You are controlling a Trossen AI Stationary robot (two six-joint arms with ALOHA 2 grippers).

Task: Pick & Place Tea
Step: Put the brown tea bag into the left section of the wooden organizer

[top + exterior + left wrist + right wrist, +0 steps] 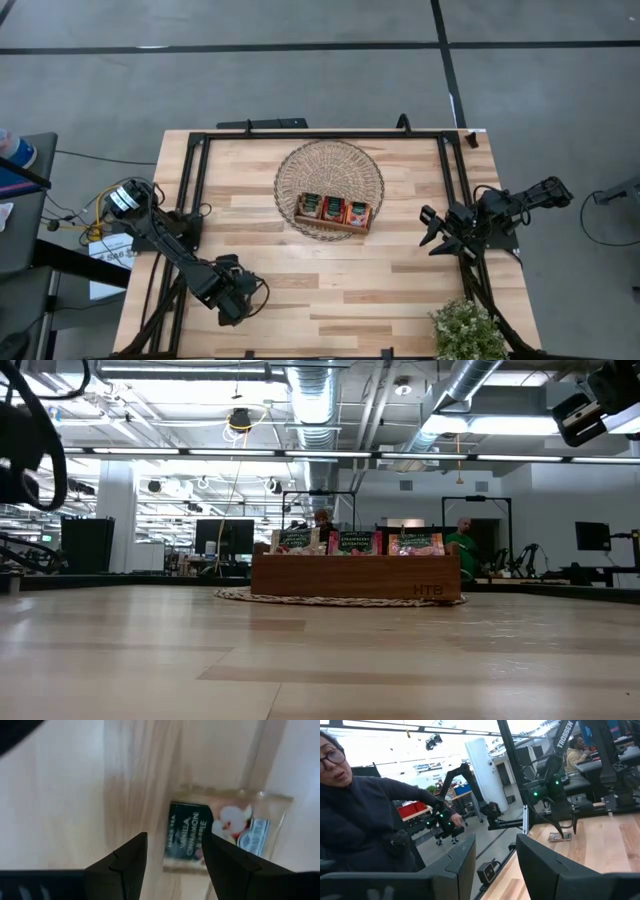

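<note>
Brown wooden three-compartment tray (334,222) on round woven mat (330,160) at table (300,290) centre holds upright tea sachets (333,208). Left tool (232,297), 7 o'clock, jaws part open, hovers over a loose cream-and-green sachet (215,832) seen only by its wrist view. Right tool (432,230), 3 o'clock, half-open, empty. Person (365,820) beyond table.

Tea sachets (333,210) are stood upright in three tray compartments; one sachet (220,832) is laid flat on the table.
</note>
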